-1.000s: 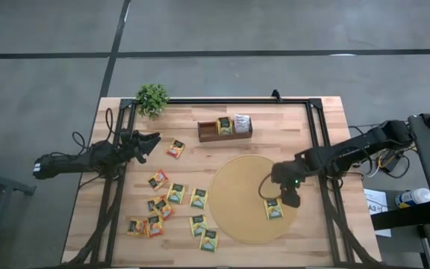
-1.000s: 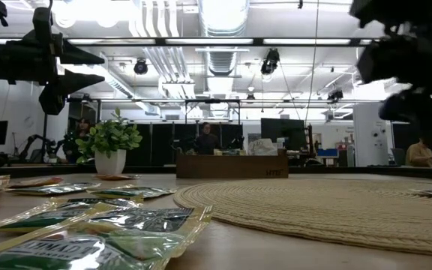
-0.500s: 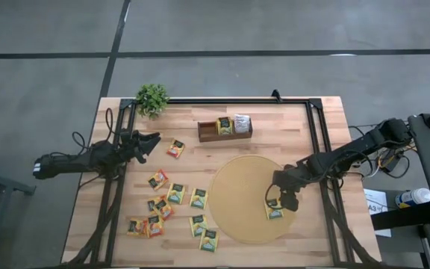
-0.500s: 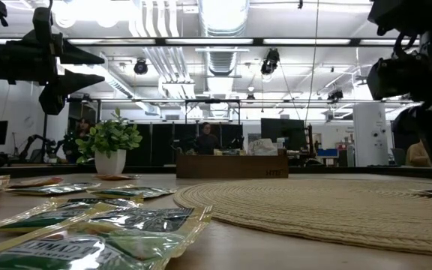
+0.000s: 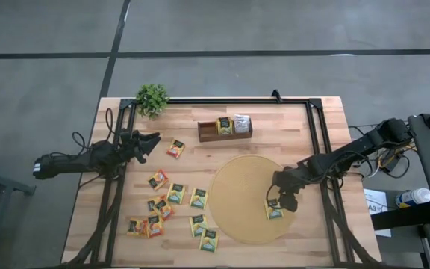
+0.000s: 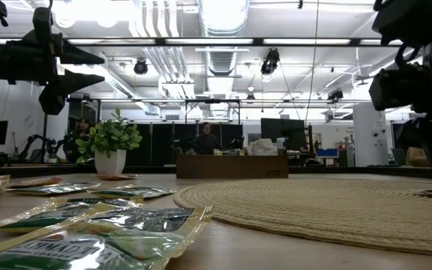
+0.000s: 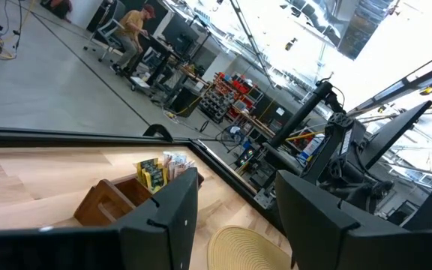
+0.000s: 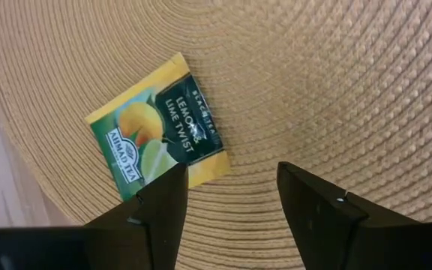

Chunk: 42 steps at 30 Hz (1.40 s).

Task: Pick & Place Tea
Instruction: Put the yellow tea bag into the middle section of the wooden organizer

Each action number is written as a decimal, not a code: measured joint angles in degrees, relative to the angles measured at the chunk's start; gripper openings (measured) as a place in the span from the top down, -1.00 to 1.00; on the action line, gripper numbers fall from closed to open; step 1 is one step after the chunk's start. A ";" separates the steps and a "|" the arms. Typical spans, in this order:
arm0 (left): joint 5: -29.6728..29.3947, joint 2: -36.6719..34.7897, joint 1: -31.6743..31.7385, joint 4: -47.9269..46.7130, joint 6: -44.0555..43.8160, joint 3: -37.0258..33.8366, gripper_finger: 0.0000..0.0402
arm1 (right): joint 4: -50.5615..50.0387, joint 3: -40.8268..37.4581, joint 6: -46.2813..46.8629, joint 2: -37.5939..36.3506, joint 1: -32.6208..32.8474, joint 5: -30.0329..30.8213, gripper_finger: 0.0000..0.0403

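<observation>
The right end effector (image 5: pixel 278 202) hangs just over a yellow-green sachet (image 8: pixel 157 138) lying flat on the mat (image 5: pixel 241 187), fingers apart and holding nothing. The left end effector (image 5: pixel 152 142) waits by the counter's (image 5: pixel 290 127) left edge, fingers parted and empty.

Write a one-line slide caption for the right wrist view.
Right gripper open, poised over a yellow lemon-lime tea sachet lying flat on the woven round mat.

One yellow-green tea sachet (image 5: pixel 274 211) lies flat at the mat's (image 5: pixel 237 187) four o'clock edge; two stand in the tray (image 5: pixel 209 134), others scatter at nine o'clock.
</observation>
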 joint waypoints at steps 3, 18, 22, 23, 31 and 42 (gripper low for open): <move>0.00 -0.02 0.00 0.00 0.00 0.00 0.13 | 0.31 -0.42 0.73 0.00 0.00 0.00 -0.01; 0.00 0.00 0.02 -0.02 0.00 0.00 0.13 | 5.21 1.64 0.68 9.80 0.46 -2.04 -0.01; 0.00 0.00 -0.01 -0.02 -0.01 0.00 0.13 | 3.81 3.16 2.00 12.22 0.56 0.36 0.03; 0.00 -0.02 -0.01 0.00 -0.01 0.00 0.13 | 3.75 3.30 1.95 12.34 0.59 1.24 0.05; 0.00 -0.01 0.00 0.00 -0.01 0.00 0.13 | 2.87 3.49 1.13 11.72 0.46 7.23 0.26; 0.00 -0.01 -0.01 0.00 -0.01 0.00 0.13 | 2.89 4.20 -0.99 7.83 0.46 7.18 0.36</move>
